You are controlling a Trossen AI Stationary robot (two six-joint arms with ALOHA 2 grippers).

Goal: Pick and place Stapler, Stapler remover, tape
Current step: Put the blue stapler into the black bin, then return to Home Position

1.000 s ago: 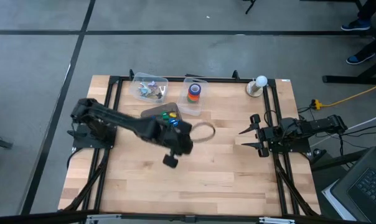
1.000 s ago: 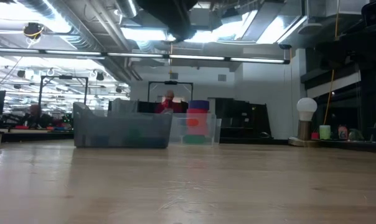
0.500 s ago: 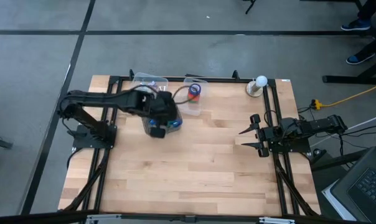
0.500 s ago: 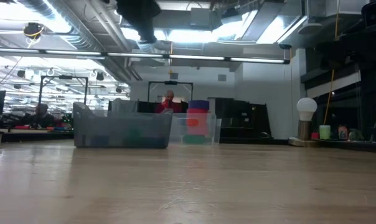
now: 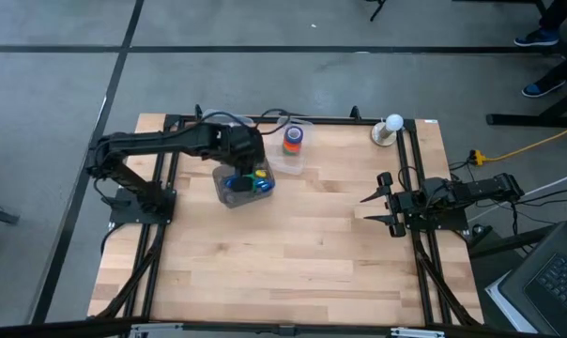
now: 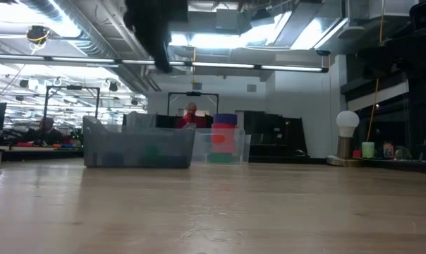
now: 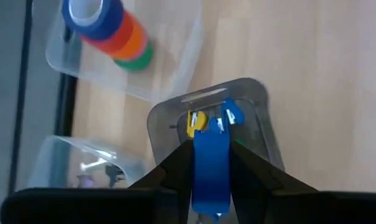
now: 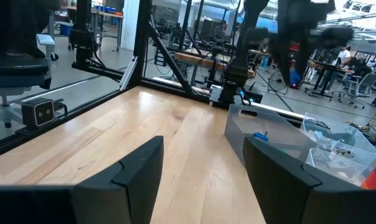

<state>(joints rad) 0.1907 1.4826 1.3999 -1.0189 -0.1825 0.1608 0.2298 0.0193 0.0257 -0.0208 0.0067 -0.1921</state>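
Observation:
My left gripper (image 5: 237, 184) hangs over the grey see-through bin (image 5: 265, 175) and is shut on a blue oblong stapler (image 7: 211, 174). Inside that bin (image 7: 263, 134) lie small yellow, blue and green pieces (image 7: 208, 120). The tape (image 5: 294, 139), a stack of blue, red, orange and green rolls (image 7: 107, 28), stands in a clear tray (image 7: 169, 68) on the bin's far right. My right gripper (image 5: 375, 208) waits open at the table's right side, touching nothing. My left gripper pinches the blue stapler between its two fingers (image 7: 178, 165), which lie on its long sides (image 7: 197, 163). It points down from above. The stapler is lifted clear, hanging over the grey bin's opening.
A second clear tub with small metal bits (image 7: 94, 171) stands at the far edge, left of the tape tray. A white ball on a stand (image 5: 389, 127) sits at the far right corner. Bare wood (image 5: 302, 253) fills the near half. People and racks show beyond the table.
My left gripper has swung from above the table's middle toward the far-left, ending over the grey bin, and has turned to point downward. It carried the blue stapler along, staying shut on it.

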